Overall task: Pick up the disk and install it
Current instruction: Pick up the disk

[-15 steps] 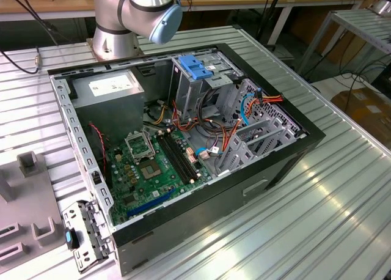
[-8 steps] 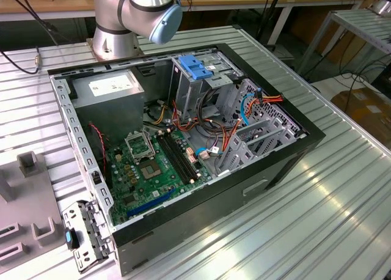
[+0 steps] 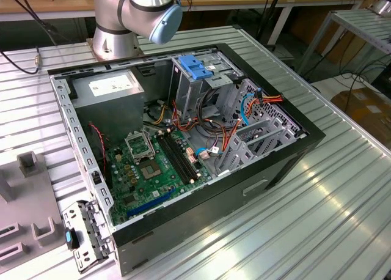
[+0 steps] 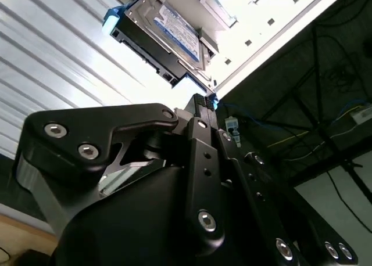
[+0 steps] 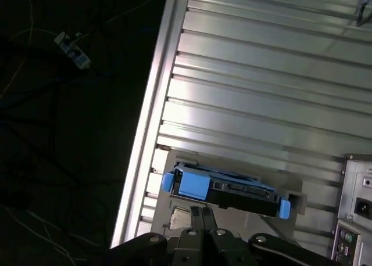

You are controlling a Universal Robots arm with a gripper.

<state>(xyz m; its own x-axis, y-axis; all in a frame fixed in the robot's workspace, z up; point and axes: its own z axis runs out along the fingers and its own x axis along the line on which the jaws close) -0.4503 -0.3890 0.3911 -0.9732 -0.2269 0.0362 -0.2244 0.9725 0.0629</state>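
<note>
Ribbed aluminium table (image 3: 342,200) carries a black case (image 3: 287,154) lying open on its side across the middle. The arm (image 3: 134,11) rises at the far edge behind it. Inside the case, a grey power supply (image 3: 113,87) sits toward the arm end, a green board (image 3: 143,170) lies on the floor, and a metal cage (image 3: 195,69) with a blue top stands beside tangled orange and blue cables. Grey fixtures (image 3: 30,164) stand at the exterior view's left of the case. In both wrist views the disk (image 5: 232,190) (image 4: 165,31) stands on its long edge in a grey fixture (image 5: 174,160) near a table edge, past which the floor is dark. A blue rail runs along the disk's side and its white label faces sideways. The black gripper (image 5: 201,211) (image 4: 200,100) points at the disk. Its fingers are pressed together with nothing between them, and their tips are close to the disk's long side; whether they touch it cannot be told
</note>
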